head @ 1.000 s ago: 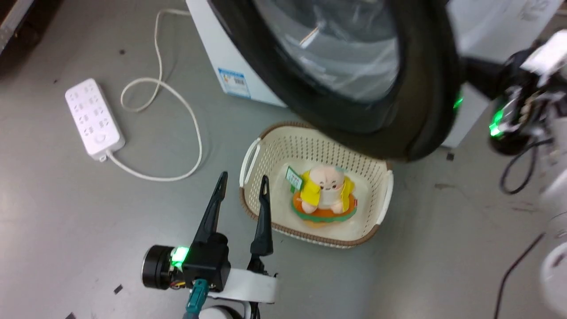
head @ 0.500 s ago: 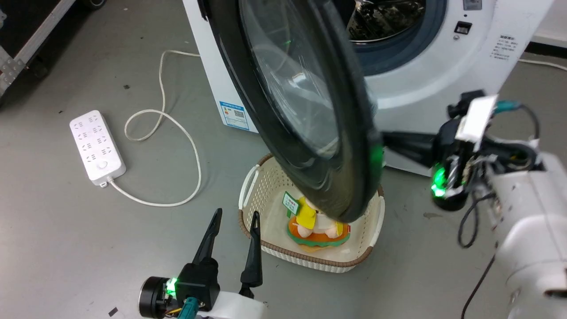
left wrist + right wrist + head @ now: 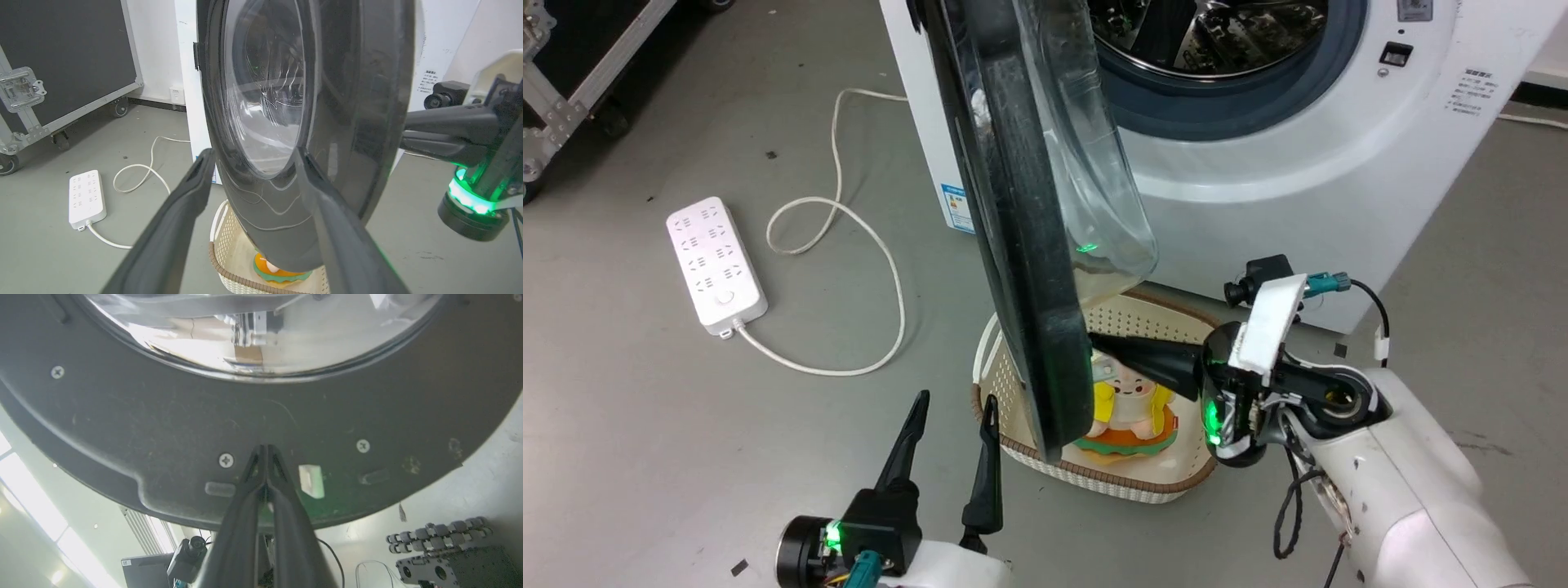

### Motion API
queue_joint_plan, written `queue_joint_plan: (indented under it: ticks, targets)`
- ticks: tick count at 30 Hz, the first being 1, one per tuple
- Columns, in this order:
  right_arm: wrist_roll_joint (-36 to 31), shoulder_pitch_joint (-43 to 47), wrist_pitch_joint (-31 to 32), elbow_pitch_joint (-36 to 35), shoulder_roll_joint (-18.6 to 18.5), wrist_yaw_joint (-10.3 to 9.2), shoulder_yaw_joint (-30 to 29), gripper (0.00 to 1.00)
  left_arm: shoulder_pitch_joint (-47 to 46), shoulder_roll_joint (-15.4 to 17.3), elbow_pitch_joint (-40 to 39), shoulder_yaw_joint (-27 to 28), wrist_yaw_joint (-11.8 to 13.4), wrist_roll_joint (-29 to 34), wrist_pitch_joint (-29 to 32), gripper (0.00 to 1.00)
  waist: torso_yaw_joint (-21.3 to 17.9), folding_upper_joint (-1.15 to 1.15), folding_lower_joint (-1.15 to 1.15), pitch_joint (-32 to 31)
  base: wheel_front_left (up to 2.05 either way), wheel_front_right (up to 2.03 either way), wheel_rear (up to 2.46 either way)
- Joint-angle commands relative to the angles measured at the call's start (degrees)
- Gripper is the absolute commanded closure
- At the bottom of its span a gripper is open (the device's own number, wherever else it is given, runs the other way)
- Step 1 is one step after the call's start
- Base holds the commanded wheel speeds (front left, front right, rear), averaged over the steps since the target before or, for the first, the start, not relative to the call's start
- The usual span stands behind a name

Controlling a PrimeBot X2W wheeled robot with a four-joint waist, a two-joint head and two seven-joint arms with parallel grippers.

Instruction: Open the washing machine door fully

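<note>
Looking down, head view: the washing machine door point(image 3: 1021, 245) stands swung well out from the white washer point(image 3: 1258, 188). I see it nearly edge-on, with its clear bowl bulging toward the open steel drum point(image 3: 1217, 33).
Right claw, head view: the right claw point(image 3: 1098, 343) is clenched, dark fingers together. Its tips rest against the door's inner face, low down near the free edge.
Left claw, head view: the left claw point(image 3: 956, 400) is released, fingers spread and pointing up. It holds nothing and is apart from the door.
Floor, head view: a cream basket point(image 3: 1111, 483) sits under the door's lower rim with a plush toy point(image 3: 1131, 400) inside. A white power strip point(image 3: 716, 265) lies well off to the left.
Left wrist view: the spread fingers of the left claw point(image 3: 253, 152) frame the glossy outer face of the door point(image 3: 351, 122). I cannot tell if they touch it. The right claw point(image 3: 408, 132) reaches in from the right, and its tips vanish behind the door's rim. A black flight case point(image 3: 73, 45) on casters stands at the left.
Right wrist view: the right claw point(image 3: 265, 449) is pinched shut with nothing between its fingers. The tips touch the door's black inner ring point(image 3: 163, 416) just below the glass, between a screw point(image 3: 226, 460) and a small white block point(image 3: 311, 481).
</note>
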Motion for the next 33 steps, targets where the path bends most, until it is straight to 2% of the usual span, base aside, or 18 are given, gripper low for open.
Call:
queue_joint_plan:
  ticks: [1,2,4,5,6,7,8,9,10,11,12,15,17,21,24,27,33]
  targets:
    - [0.7,0.8,-3.4,-1.2,0.1,0.06,0.6,0.56,0.5,0.1,-0.1,0.7,0.1,-0.6,-0.3,0.00,-0.5,0.00,0.00,-0.3,0.00,0.00,0.00]
    - [0.5,0.6,-5.0,-1.7,0.1,0.06,0.6,0.00,0.5,0.1,-0.1,1.0,0.1,-0.7,-0.3,0.00,-0.8,0.00,0.00,-0.4,0.00,0.00,0.00]
    - [0.1,0.4,-6.5,-2.4,-0.1,0.06,0.5,0.00,0.4,0.1,-0.1,1.4,0.1,-0.7,-0.3,0.00,-1.1,0.00,0.00,-0.7,0.00,0.00,0.00]
    - [-1.8,0.3,-10.3,-5.1,-1.5,0.06,0.1,0.00,0.4,0.1,-0.1,2.3,-0.2,-0.5,-0.3,0.00,-1.9,0.00,0.00,-1.2,0.00,0.00,0.00]
    - [-1.8,0.3,-10.3,-5.1,-1.5,0.06,0.1,0.00,0.4,0.1,-0.1,2.3,-0.2,-0.5,-0.3,0.00,-1.9,0.00,0.00,-1.2,0.00,0.00,0.00]
    - [-3.9,0.4,-13.2,-7.3,-2.9,0.06,-0.1,0.00,0.3,0.1,-0.1,2.8,-0.3,-0.3,-0.3,0.00,-2.2,0.00,0.00,-1.5,0.00,0.00,0.00]
    - [-9.0,1.4,-19.2,-12.9,-5.8,0.06,0.1,0.00,0.1,0.1,-0.1,3.8,-0.7,-0.3,-0.3,0.00,-3.0,0.00,0.00,-2.2,0.00,0.00,0.00]
    - [-9.0,1.4,-19.2,-12.9,-5.8,0.06,0.1,0.00,0.1,0.1,-0.1,3.8,-0.7,-0.3,-0.3,0.00,-3.0,0.00,0.00,-2.2,0.00,0.00,0.00]
    - [-15.1,3.2,-25.6,-19.6,-9.1,0.06,0.3,0.00,0.1,0.1,-0.1,4.7,-1.0,-0.2,-0.3,0.00,-3.9,0.00,0.00,-2.9,0.00,0.00,0.00]
    - [-15.1,3.2,-25.6,-19.6,-9.1,0.06,0.3,0.00,0.1,0.1,-0.1,4.7,-1.0,-0.2,-0.3,0.00,-3.9,0.00,0.00,-2.9,0.00,0.00,0.00]
    - [-17.9,4.4,-28.8,-22.5,-10.6,0.06,0.2,0.00,0.0,0.1,-0.1,5.2,-1.2,-0.3,-0.3,0.00,-4.4,0.00,0.00,-3.3,0.00,0.00,0.00]
    - [-30.3,8.2,-39.1,-30.1,-16.5,0.06,1.0,0.00,0.1,0.1,-0.1,6.4,-2.2,-0.6,-0.3,0.00,-5.9,0.00,0.00,-4.7,0.00,0.00,0.00]
    - [-38.5,11.3,-45.4,-33.1,-19.7,0.06,1.0,0.00,0.3,0.1,-0.1,7.2,-2.7,-0.9,-0.3,0.00,-6.9,0.00,0.00,-5.7,0.00,0.00,0.00]
    - [-53.6,17.8,-54.0,-36.9,-23.1,0.06,-1.8,0.00,0.9,0.1,-0.1,8.9,-3.7,-0.9,-0.3,0.00,-9.1,0.00,0.00,-7.0,0.00,0.00,0.00]
    - [-63.9,23.2,-57.5,-39.3,-22.2,0.06,-6.7,0.00,1.5,0.1,-0.5,10.3,-4.1,-0.8,-0.3,0.00,-10.8,0.00,0.00,-7.6,0.00,0.00,0.00]
    - [-73.2,29.4,-58.5,-42.8,-19.2,0.06,-11.9,0.00,2.3,0.2,-0.7,11.2,-4.8,-0.7,-0.3,0.00,-12.2,0.00,0.00,-8.0,0.00,0.00,0.00]
    - [-87.3,41.7,-59.4,-50.1,-8.7,0.06,-20.1,0.00,3.9,0.2,-0.5,12.6,-5.7,-0.5,-0.3,0.00,-14.4,0.00,0.00,-7.9,0.00,0.00,0.00]
